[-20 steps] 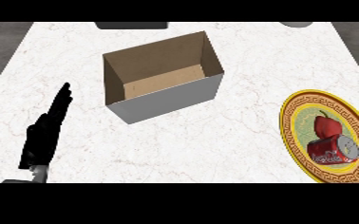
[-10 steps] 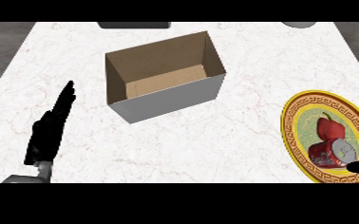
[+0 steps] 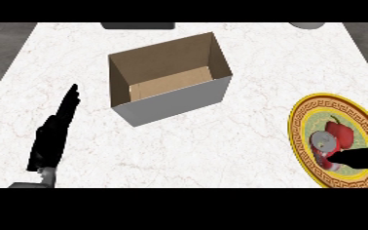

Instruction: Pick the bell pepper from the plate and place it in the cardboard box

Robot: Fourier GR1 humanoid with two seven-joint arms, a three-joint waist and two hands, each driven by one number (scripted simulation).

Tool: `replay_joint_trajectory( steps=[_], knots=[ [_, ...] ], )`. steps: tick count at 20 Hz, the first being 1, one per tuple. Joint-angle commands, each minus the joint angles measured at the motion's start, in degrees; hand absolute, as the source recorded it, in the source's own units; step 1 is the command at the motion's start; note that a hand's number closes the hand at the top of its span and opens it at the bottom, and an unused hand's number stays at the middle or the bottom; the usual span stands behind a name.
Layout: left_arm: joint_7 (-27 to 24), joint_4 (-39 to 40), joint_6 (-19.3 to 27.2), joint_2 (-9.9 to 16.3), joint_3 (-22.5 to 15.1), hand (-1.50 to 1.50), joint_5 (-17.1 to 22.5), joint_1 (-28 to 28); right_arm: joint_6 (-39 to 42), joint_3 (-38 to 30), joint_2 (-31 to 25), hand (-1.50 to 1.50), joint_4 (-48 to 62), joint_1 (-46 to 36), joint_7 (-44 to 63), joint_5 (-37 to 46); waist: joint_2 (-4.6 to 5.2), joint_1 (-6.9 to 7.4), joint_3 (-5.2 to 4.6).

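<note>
White marbled surface (image 3: pixel 237 141) carries everything. Largest on it is the open brown cardboard box (image 3: pixel 170 85), upright near the centre, nothing visible inside. At the right edge lies the round gold-rimmed plate (image 3: pixel 305 122), holding the red bell pepper (image 3: pixel 340 134). My right robot hand (image 3: pixel 354 158) comes in at the lower right corner over the red can; I cannot tell how far it is open or whether it has hold. My left robot hand (image 3: pixel 54 135) rests at lower left, fingers straight, holding nothing. Step in hand, as I judge: grasping. Next move calls for closing round the pepper, lifting, and carrying leftward to the box.
</note>
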Motion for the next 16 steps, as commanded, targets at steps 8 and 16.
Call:
replay_joint_trajectory(
  steps=[8,16],
  knots=[
    [-1.3,1.8,-3.9,-3.3,3.6,0.00,-3.6,0.0,0.9,0.0,8.3,-1.50,4.0,-1.7,-1.6,9.2,0.08,-0.05,0.13],
    [-0.5,0.9,-4.7,-6.3,5.3,0.00,-7.2,0.0,4.5,-5.4,9.2,-1.50,8.2,-3.5,-6.3,11.2,0.07,-0.04,0.13]
  ],
)
